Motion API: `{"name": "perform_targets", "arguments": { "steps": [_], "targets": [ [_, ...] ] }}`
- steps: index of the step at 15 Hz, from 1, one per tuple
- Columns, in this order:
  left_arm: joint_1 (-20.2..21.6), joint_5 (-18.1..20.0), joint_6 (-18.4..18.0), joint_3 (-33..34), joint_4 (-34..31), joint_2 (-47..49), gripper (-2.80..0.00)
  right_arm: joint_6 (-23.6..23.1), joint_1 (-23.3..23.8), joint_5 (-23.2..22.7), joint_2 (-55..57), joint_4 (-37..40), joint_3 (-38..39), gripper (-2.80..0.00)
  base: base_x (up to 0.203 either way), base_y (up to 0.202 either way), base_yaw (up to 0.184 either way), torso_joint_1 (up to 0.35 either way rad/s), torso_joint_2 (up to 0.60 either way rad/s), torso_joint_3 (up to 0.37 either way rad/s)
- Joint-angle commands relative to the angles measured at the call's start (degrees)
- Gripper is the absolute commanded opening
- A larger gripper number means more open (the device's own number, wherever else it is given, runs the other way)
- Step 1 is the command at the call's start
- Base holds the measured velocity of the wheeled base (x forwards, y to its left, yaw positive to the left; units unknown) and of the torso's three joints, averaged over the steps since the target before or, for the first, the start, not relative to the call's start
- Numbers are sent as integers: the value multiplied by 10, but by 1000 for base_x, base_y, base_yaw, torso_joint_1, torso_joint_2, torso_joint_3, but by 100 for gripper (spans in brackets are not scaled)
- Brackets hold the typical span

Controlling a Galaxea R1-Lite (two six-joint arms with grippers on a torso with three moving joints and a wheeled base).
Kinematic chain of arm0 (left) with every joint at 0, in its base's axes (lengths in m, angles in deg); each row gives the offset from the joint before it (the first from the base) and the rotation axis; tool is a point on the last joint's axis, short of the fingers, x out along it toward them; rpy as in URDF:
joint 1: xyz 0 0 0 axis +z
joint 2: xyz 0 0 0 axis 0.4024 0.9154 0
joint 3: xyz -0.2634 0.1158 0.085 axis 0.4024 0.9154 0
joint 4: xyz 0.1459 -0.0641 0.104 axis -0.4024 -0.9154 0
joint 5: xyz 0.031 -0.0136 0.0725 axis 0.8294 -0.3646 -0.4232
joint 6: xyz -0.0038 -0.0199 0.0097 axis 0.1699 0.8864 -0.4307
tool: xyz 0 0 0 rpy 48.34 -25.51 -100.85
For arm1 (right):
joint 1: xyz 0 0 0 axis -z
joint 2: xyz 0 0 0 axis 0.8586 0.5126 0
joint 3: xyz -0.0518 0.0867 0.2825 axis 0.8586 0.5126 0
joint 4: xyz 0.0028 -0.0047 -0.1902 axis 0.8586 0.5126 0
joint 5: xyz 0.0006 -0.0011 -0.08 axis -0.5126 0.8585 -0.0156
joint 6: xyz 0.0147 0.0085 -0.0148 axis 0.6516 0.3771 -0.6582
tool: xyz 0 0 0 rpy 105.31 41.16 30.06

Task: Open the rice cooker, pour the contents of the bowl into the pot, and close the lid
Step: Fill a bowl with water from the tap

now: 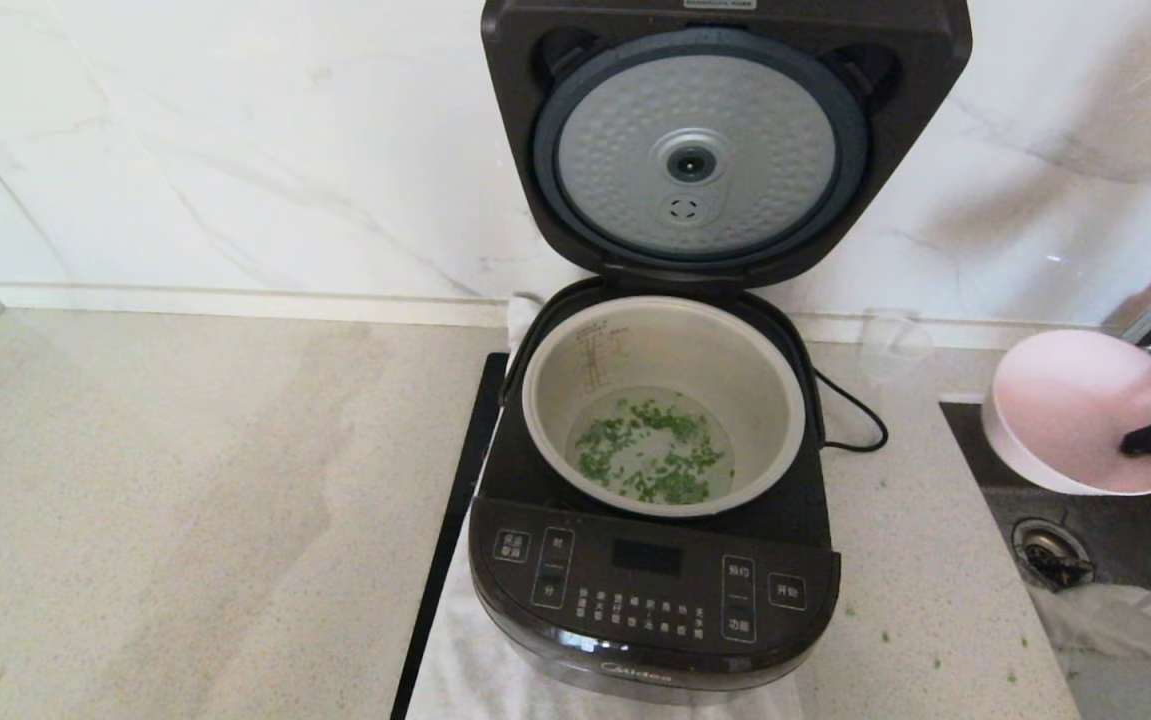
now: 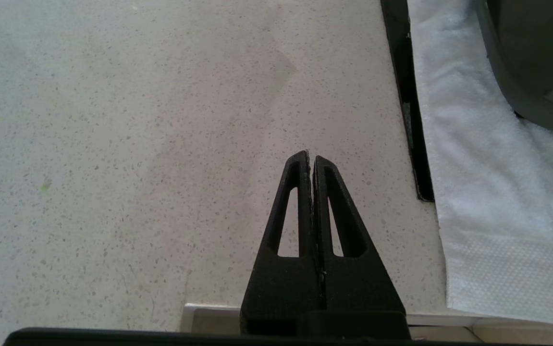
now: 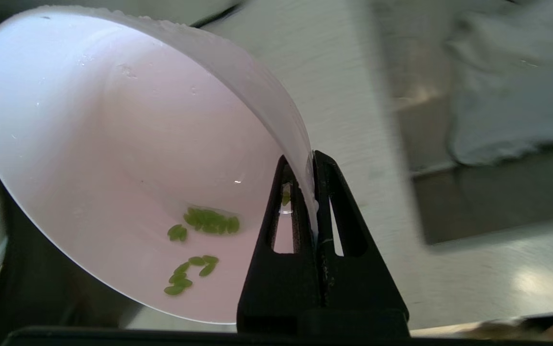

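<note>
Rice cooker sits mid-desk on a white towel, w/ front panel facing the robot. Lid is swung fully up behind it, dimpled silver plate facing fwd. Pot is seated in the cooker; green bits lie in shallow clear water at its bottom.

Right pincer is to the cooker's right, over the sink, pinching the bowl's rim: one finger inside the wall, one outside. Bowl is tipped on its side, well apart from the cooker, pink inside toward the head cam. A few green bits cling to the wet inside of the bowl, per the right wrist cam.

Left pincer is off the cooker's left, above bare desk near the front edge, fingers pressed together, holding nothing. Towel edge and a black strip lie beside it, toward the cooker.

Clear cup stands just right of the cooker by the wall. Black cord loops out from the cooker's right side. Stray green specks dot the desk right of the cooker.
</note>
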Motion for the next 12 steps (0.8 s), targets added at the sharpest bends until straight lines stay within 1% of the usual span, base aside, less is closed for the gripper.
{"name": "perform_targets", "arguments": {
  "steps": [1,2,4,6,10,12],
  "targets": [
    [0,0,0,0,0,0,-280,-7,157,-44,60,-11,5,-280,0,0,0,0,0,0],
    [0,0,0,0,0,0,-280,-12,210,-61,95,-19,3,-280,0,0,0,0,0,0],
    [0,0,0,0,0,0,-280,-36,310,-114,158,-31,-3,-280,0,0,0,0,0,0],
    [0,0,0,0,0,0,-280,-57,377,-150,211,-37,-11,-280,0,0,0,0,0,0],
    [0,0,0,0,0,-1,-280,-73,468,-186,303,-62,-33,-280,0,0,0,0,0,0],
    [0,0,0,0,0,0,-280,-75,498,-199,342,-66,-72,-280,0,0,0,0,0,0]
  ]
}}
